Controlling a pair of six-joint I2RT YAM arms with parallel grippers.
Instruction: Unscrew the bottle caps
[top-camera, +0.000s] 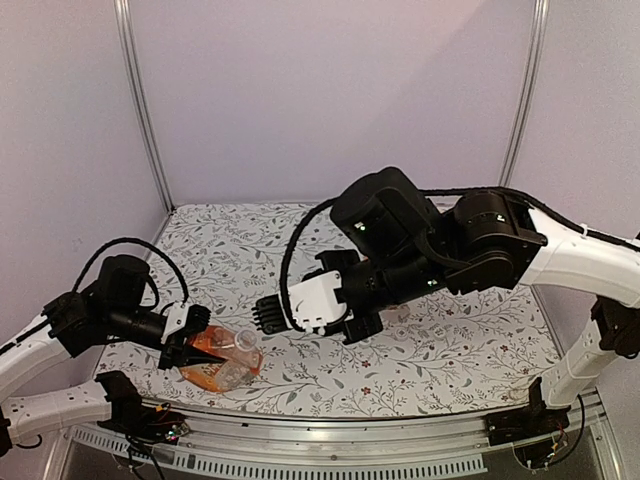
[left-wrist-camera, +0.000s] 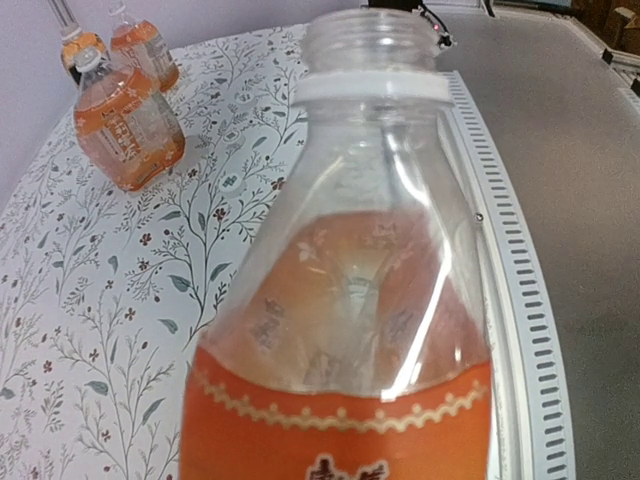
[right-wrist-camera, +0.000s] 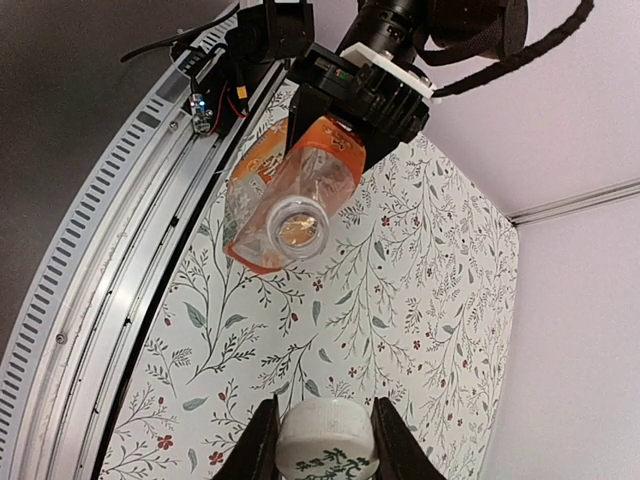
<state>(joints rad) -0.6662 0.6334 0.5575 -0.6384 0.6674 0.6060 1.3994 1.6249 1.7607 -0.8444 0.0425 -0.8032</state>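
My left gripper (top-camera: 193, 345) is shut on the orange-labelled body of a clear bottle (top-camera: 226, 362), which is tilted low over the table's front left. The bottle's neck is open, with no cap, showing a threaded mouth (left-wrist-camera: 370, 38) and a white collar ring (left-wrist-camera: 372, 86). The left fingers are hidden behind the bottle in the left wrist view. My right gripper (right-wrist-camera: 327, 445) is shut on a white bottle cap (right-wrist-camera: 327, 438), held clear of the open bottle mouth (right-wrist-camera: 297, 228) and to its right. In the top view the right gripper (top-camera: 266, 312) hovers right of the bottle.
Three more bottles of orange drink (left-wrist-camera: 128, 125) stand together far off on the floral tablecloth (left-wrist-camera: 150, 290); their tops are too small to read. A slotted metal rail (left-wrist-camera: 520, 300) runs along the table edge beside the held bottle. Purple walls close the back.
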